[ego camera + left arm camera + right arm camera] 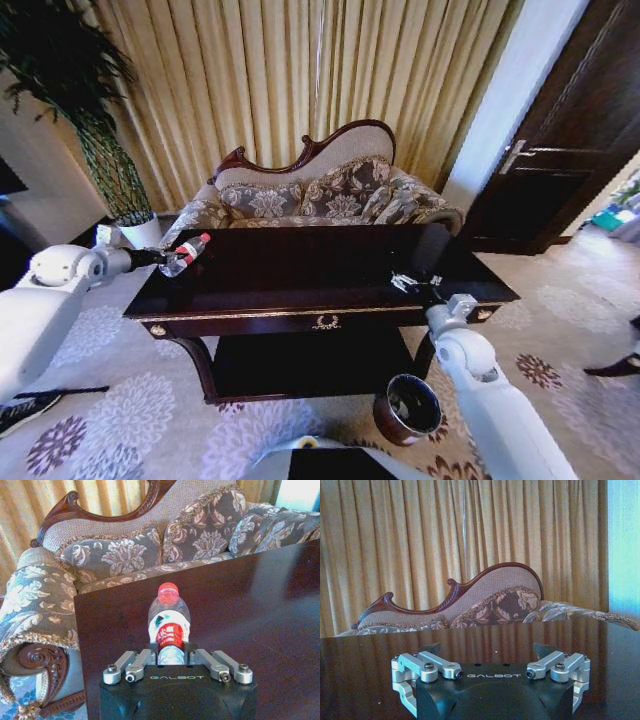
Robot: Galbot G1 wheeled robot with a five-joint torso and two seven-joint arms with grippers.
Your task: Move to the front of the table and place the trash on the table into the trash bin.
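Left claw (171, 666) grips a clear plastic bottle (168, 625) with a red cap, its fingers closed on the lower body, at the far left corner of the dark table (300, 270). From the head view the bottle (187, 252) looks lifted and tilted over that corner. Further right, the right claw (490, 667) sits low at the near right part of the tabletop, fingers spread wide and holding nothing. Below it, on the carpet near the table's right leg, stands the small reddish-brown bin (405, 408); whether anything lies inside I cannot tell. I judge the robot has arrived and one piece is in hand, but not yet binned. No other trash is plainly visible on the tabletop.
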